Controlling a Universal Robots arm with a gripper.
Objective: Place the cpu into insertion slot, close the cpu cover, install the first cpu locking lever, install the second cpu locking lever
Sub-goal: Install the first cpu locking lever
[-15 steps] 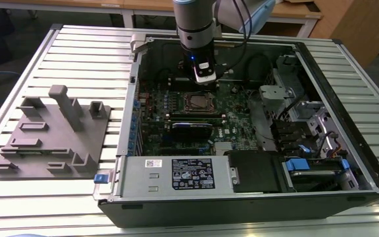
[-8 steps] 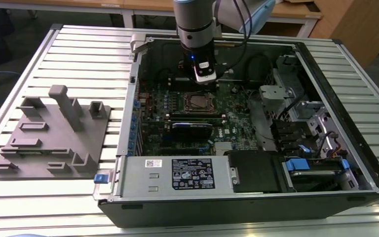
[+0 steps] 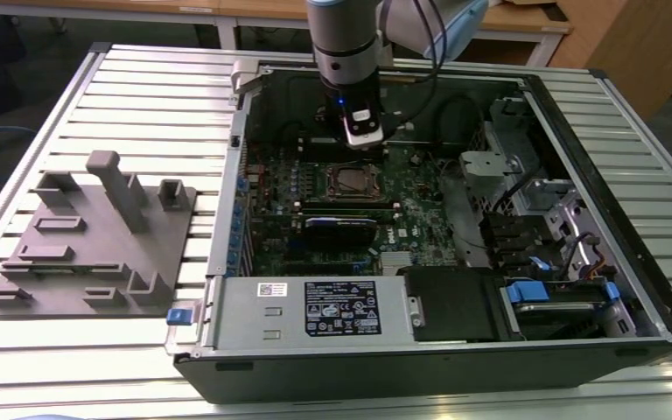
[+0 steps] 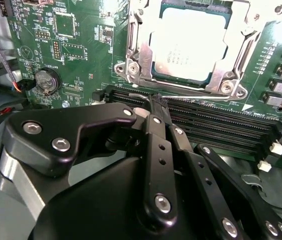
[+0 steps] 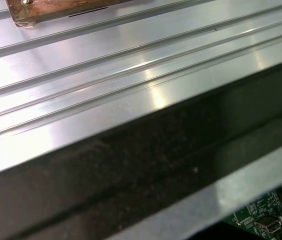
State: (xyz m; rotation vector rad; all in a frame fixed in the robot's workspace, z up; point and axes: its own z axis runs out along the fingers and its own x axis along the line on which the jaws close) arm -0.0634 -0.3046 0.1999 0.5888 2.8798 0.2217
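Ribbed desk (image 3: 137,87) is carrying the open case (image 3: 430,378). Your fingers (image 4: 156,145) are clenching together at the lever wire (image 4: 201,98); just beyond them, cpu (image 4: 190,42) is sitting in the insertion slot (image 4: 185,83), cpu cover (image 4: 242,35) lying flat, likely pinning it.

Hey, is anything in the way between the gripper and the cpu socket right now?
Nothing visible is. In the second wrist view the gripper hangs over the memory slots, beside the thin metal lever at the insertion slot rim. The cpu lies in it with the cpu cover around it.
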